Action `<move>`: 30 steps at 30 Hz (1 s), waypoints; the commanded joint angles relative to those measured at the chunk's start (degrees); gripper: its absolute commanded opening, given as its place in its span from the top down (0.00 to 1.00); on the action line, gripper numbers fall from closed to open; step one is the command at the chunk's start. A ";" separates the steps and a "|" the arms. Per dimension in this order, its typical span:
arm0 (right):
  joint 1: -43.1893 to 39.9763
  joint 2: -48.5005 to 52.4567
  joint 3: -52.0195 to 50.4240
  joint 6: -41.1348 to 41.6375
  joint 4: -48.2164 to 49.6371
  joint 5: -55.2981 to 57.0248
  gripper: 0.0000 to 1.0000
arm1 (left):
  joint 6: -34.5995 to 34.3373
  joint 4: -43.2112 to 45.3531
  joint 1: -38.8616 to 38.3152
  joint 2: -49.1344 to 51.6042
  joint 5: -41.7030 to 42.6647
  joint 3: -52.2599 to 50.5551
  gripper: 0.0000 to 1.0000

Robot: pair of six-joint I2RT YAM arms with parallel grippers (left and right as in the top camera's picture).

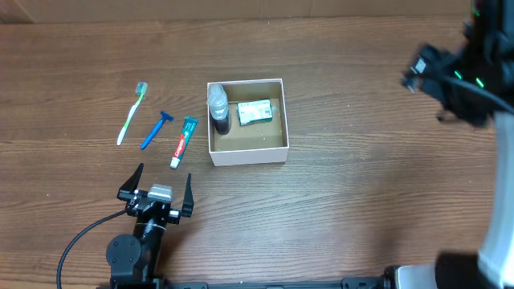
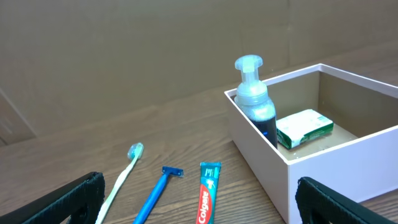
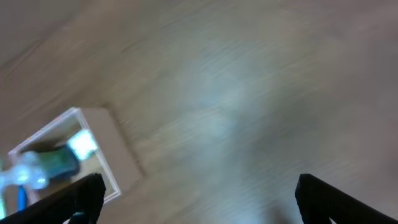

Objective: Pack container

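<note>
Black fingertips [image 2: 79, 194] of the left end effector [image 1: 165, 173] frame the bottom corners of its wrist view, spread wide with nothing between them. It hangs over the tabletop [image 1: 345, 193] just short of three loose items in a row: toothbrush [image 1: 131, 114], blue razor [image 1: 156, 130] and toothpaste [image 1: 183, 142]. The container [image 1: 247, 156] sits near mid-tabletop, just right of the toothpaste, and already holds a pump bottle [image 1: 218, 108] upright against its left wall and a green-and-white packet [image 1: 257, 111] lying toward the back. The right end effector [image 3: 199, 202] is raised well off to the right, its jaws also wide and empty; its wrist view is blurred. The next pick looks to belong to the left arm, most likely the toothpaste, as it lies closest to the box. To do it well, turn the jaws across the tube's narrow width, come down over its middle, and keep the outer finger off the razor beside it. Lift well above the white wall before crossing, then lay the tube on the bare brown floor at the front, away from the bottle so it is not tipped.
</note>
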 commanded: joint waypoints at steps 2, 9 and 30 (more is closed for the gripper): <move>-6.54 -12.09 -17.90 0.59 0.13 -0.68 0.00 | 0.24 0.00 0.31 -0.48 -1.44 -0.20 0.00; -22.23 -25.57 -38.58 0.55 5.14 -1.42 0.00 | 0.24 0.00 0.31 -0.48 -1.40 -0.20 0.00; -33.00 -23.30 -46.62 0.33 9.20 -4.13 0.00 | -6.69 0.85 0.31 -0.48 -0.48 -0.20 0.00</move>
